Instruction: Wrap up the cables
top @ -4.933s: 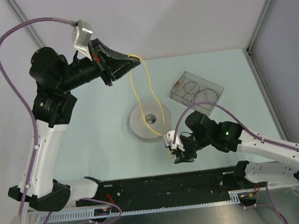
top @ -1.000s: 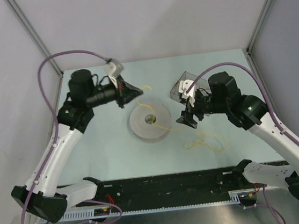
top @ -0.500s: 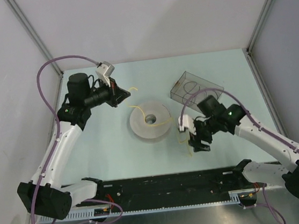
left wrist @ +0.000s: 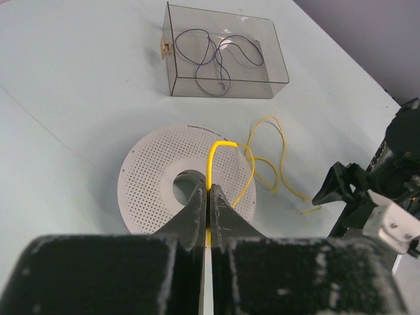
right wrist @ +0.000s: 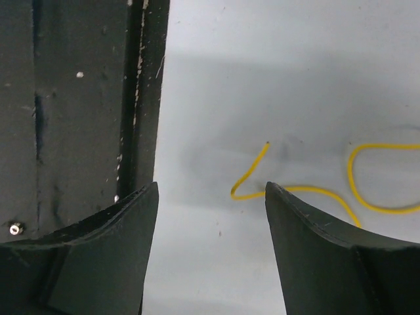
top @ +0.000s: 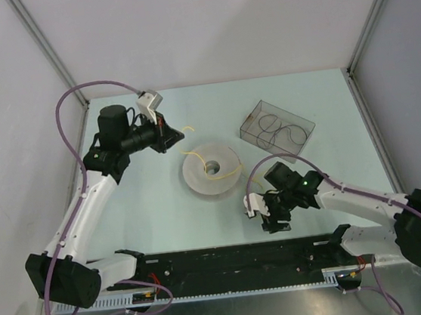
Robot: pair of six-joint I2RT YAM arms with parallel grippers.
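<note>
On the left part of the tabletop [top: 144, 210], the yellow cable [left wrist: 220, 144] is pinched in the closed left tool [left wrist: 208, 195], which is held near a white perforated disc [left wrist: 147, 172]. From that grip the cable is draped across the disc and trails in loose loops over the tabletop toward the right tool [right wrist: 211, 188]. That tool is held open low over the tabletop, its fingers [right wrist: 315, 249] wide apart, and the cable's free end is seen lying ungripped between and just beyond them. A clear box [left wrist: 223, 88] holding a dark wire [left wrist: 216, 56] is set beyond the disc.
</note>
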